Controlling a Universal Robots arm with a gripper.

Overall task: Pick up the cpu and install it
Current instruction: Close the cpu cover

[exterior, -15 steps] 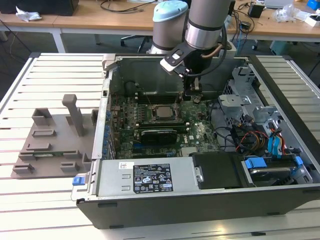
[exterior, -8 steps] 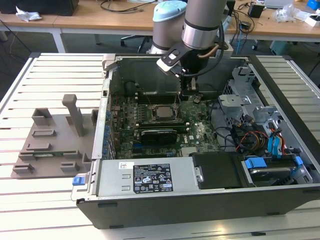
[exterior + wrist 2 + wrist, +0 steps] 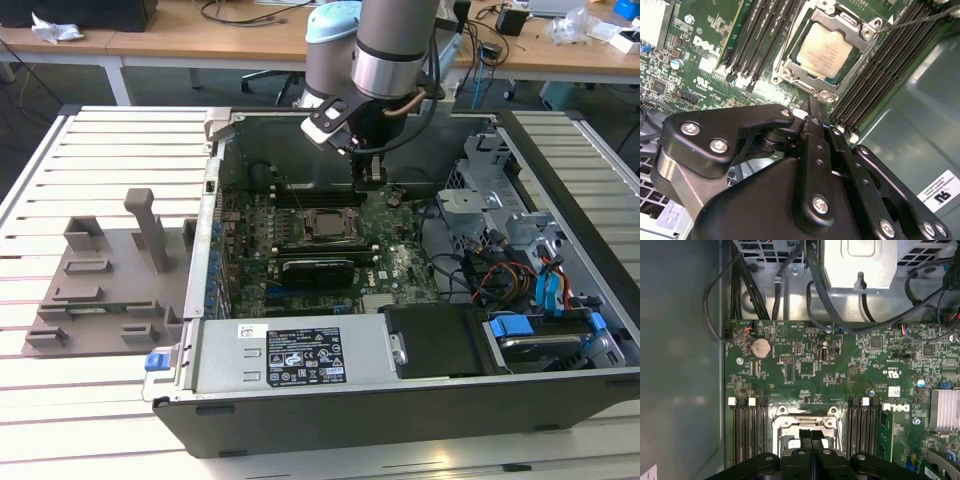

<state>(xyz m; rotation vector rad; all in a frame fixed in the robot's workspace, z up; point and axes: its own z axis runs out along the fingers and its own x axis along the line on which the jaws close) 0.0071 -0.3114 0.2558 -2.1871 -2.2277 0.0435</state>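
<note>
Your gripper [image 3: 811, 436] is fully closed: the two fingers [image 3: 810, 107] press flat together with only a thin seam between them, and nothing is clamped in them. The cpu [image 3: 822, 50] is not in your grip. It lies flat inside the socket frame [image 3: 790, 56], silvery top up, with the frame's metal edges around it. In the second wrist view the fingertips hang just beside one edge of the socket frame and appear to be above the board, though you cannot tell from these views whether they touch anything. The arm [image 3: 385, 45] comes down steeply into the open computer case [image 3: 400, 410], wrist turned so the tool points almost straight down at the motherboard [image 3: 400, 270] close to the socket frame. Room is tight here: banks of memory slots [image 3: 757, 35] run along two opposite sides of the socket frame, and the case wall [image 3: 910, 130] rises just past one bank. The drive cage and cables [image 3: 500, 260] sit well apart from the socket frame, toward the exterior view's right. The grey tray [image 3: 100, 270] lies outside the case, well apart from the socket frame, toward the exterior view's left.
</note>
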